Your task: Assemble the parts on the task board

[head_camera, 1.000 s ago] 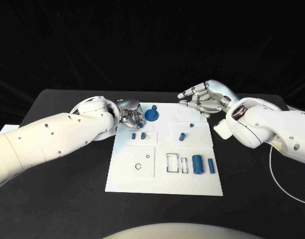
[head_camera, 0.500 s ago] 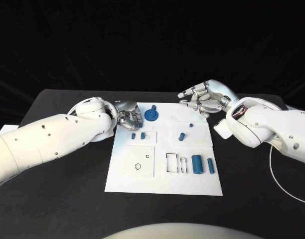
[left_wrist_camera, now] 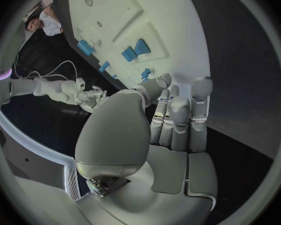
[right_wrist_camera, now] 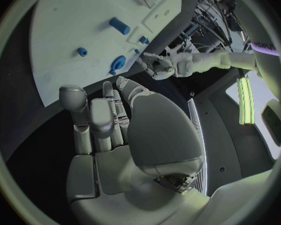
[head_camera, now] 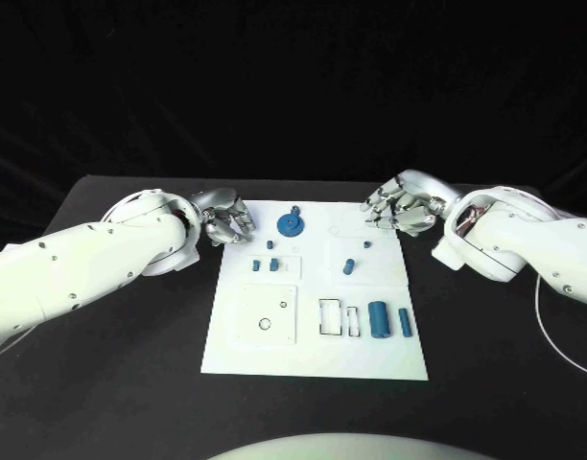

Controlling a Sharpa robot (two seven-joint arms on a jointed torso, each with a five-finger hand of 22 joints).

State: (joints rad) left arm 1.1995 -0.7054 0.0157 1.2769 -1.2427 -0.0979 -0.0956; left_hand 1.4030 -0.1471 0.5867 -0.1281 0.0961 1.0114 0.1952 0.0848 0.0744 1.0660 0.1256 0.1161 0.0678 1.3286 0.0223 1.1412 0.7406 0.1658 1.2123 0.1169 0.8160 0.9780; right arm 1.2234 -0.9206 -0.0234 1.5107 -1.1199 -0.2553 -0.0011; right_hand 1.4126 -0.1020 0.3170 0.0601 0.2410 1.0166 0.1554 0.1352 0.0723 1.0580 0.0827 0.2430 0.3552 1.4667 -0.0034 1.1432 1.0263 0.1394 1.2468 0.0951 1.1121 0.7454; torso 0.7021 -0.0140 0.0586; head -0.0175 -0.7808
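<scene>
The white task board (head_camera: pixel 315 331) lies in the middle of the black table. A blue gear (head_camera: pixel 291 225) stands at its far end, and several small blue parts (head_camera: pixel 273 264) sit below it. A thick blue cylinder (head_camera: pixel 378 318) and a thin one (head_camera: pixel 406 320) lie at the near right. My left hand (head_camera: pixel 222 220) hovers at the board's far left edge and holds nothing. My right hand (head_camera: pixel 402 209) is at the far right corner, also with nothing in it. In the left wrist view my left hand (left_wrist_camera: pixel 172 120) has curled fingers beside the board (left_wrist_camera: pixel 172 15).
The right wrist view shows my right hand (right_wrist_camera: pixel 109 125) over black table beside the board (right_wrist_camera: pixel 72 35), with the gear (right_wrist_camera: pixel 118 63) and my left hand (right_wrist_camera: pixel 154 65) beyond. A thin white cable (head_camera: pixel 556 345) curves along the table's right side.
My left hand has drawn back slightly to the left, away from the blue gear, to the board's edge. My right hand has come down closer to the board's far right corner.
</scene>
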